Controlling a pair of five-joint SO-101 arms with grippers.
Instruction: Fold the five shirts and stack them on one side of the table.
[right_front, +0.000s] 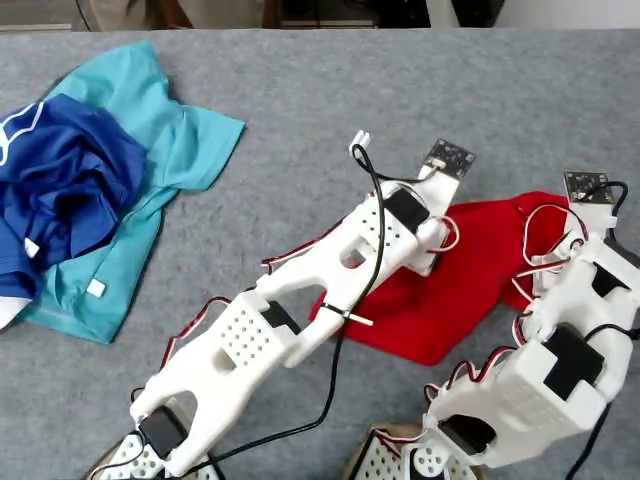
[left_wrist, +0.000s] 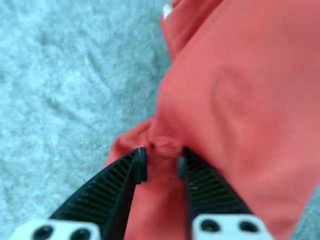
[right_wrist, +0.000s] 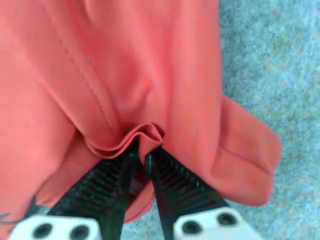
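From above, the red shirt (right_front: 470, 260) is lying centre-right on the grey table (right_front: 300, 100). The left arm (right_front: 300, 310) and right arm (right_front: 560, 360) are leaning over it, hiding parts. A blue shirt (right_front: 70, 180) is sitting crumpled on a teal shirt (right_front: 150, 110), well apart.

Left wrist view: the left gripper (left_wrist: 160, 164) is closing on a red fold.

Right wrist view: the right gripper (right_wrist: 147, 156) is clamping another fold.

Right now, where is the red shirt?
In the high view the red fabric shirt lies right of centre on the grey felt-covered table, pinched by the right end effector, with the left end effector closing on it.

Grey table (right_front: 330, 90), fuzzy carpet-like covering across whole surface.
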